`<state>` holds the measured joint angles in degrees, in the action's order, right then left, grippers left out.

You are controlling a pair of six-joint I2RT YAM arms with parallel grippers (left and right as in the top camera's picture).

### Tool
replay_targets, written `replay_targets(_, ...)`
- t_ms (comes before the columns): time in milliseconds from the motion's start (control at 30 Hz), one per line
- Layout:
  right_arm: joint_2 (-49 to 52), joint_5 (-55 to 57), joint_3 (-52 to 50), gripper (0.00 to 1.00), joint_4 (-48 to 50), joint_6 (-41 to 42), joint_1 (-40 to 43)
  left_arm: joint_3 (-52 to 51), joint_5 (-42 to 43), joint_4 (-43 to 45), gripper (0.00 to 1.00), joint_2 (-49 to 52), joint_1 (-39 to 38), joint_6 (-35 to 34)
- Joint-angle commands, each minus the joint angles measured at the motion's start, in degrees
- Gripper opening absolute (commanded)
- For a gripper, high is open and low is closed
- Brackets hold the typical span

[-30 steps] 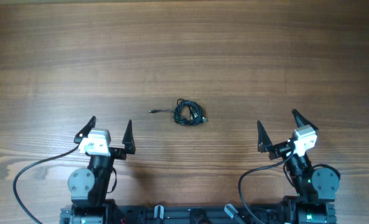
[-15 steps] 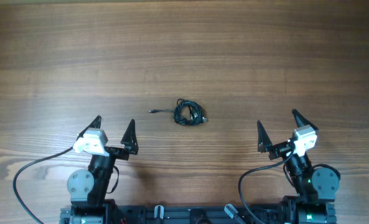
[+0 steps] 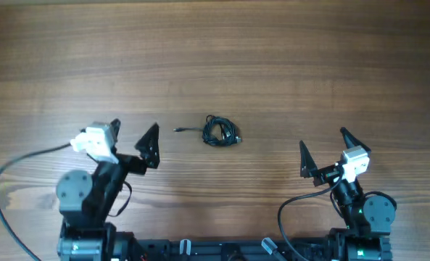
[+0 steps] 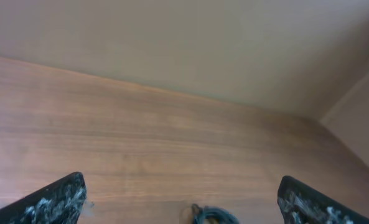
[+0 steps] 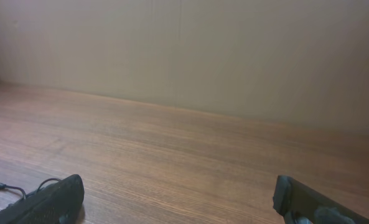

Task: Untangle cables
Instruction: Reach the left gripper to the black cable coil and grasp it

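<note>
The cables [image 3: 220,131] lie as a small knotted black bundle at the table's middle, with one thin plug end [image 3: 178,130] trailing left. My left gripper [image 3: 134,134] is open and empty, left of the bundle and apart from it. The bundle's top edge shows in the left wrist view [image 4: 214,216] at the bottom, between the open fingers [image 4: 181,202]. My right gripper [image 3: 322,148] is open and empty, well right of the bundle. In the right wrist view [image 5: 178,199] a thin cable end [image 5: 4,187] shows at the far left, beside the left finger.
The wooden table [image 3: 215,65] spreads bare around the bundle. A plain beige wall [image 5: 203,50] stands beyond its far edge. Thick black arm cables [image 3: 11,174] loop at the front left and front right [image 3: 291,206].
My left arm has risen and swung forward, bringing its open gripper nearer the bundle. The right arm and the cables have not moved.
</note>
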<state>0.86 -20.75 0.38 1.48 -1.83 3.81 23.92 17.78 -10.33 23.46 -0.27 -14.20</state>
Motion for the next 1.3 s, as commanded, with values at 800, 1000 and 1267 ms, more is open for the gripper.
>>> replay_targets(800,-0.7,-0.7,-0.1,1.0,0.3,-0.8,-0.2,22.9,7.0,-9.4,0.85,45.2,-16.2,-12.6)
replay_targets(1000,-0.7,-0.7,-0.1,1.0,0.3,-0.8,-0.2,22.9,-11.2,-7.6,0.61,55.4,-26.6,-27.7)
replay_targets(1267,-0.7,-0.7,-0.1,1.0,0.3,-0.8,-0.2,22.9,-16.0,-4.0,0.47,72.0,-31.8,-49.7)
